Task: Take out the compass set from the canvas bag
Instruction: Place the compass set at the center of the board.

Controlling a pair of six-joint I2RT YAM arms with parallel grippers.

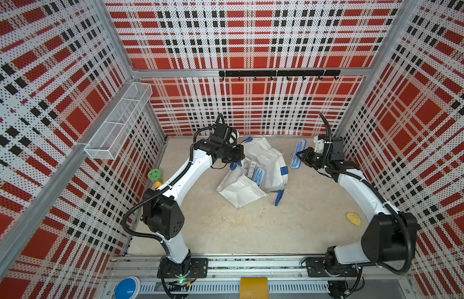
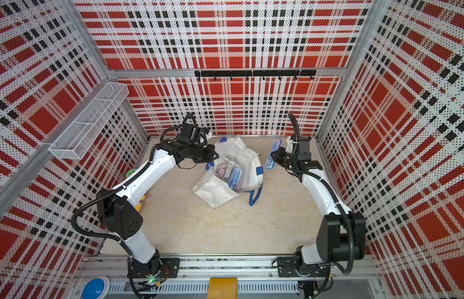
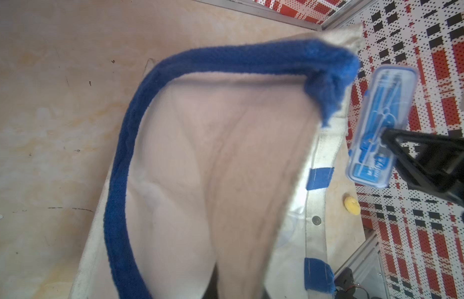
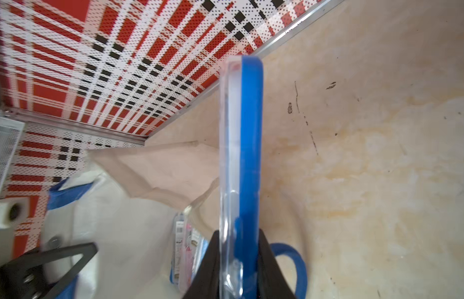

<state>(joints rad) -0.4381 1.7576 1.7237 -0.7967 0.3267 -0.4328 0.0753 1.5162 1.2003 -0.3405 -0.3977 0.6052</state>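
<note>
The white canvas bag (image 1: 264, 158) (image 2: 247, 158) lies slumped at the back middle of the table, its mouth facing forward and a blue handle (image 1: 278, 196) trailing in front. My left gripper (image 1: 237, 155) (image 2: 212, 155) is shut on the bag's fabric at its left rim; in the left wrist view a fold of cloth (image 3: 225, 181) covers the jaws. The compass set (image 1: 298, 154) (image 2: 273, 154) (image 3: 381, 124) (image 4: 241, 155), a blue case with a clear lid, hangs clear of the bag to its right. My right gripper (image 1: 302, 156) (image 4: 238, 238) is shut on its middle.
Several clear-packed cases (image 1: 254, 170) show in the bag's mouth. A yellow object (image 1: 353, 218) lies near the right arm. A green object (image 1: 155, 174) sits by the left wall under a wire basket (image 1: 119, 121). A hook rail (image 1: 278, 73) crosses the back wall.
</note>
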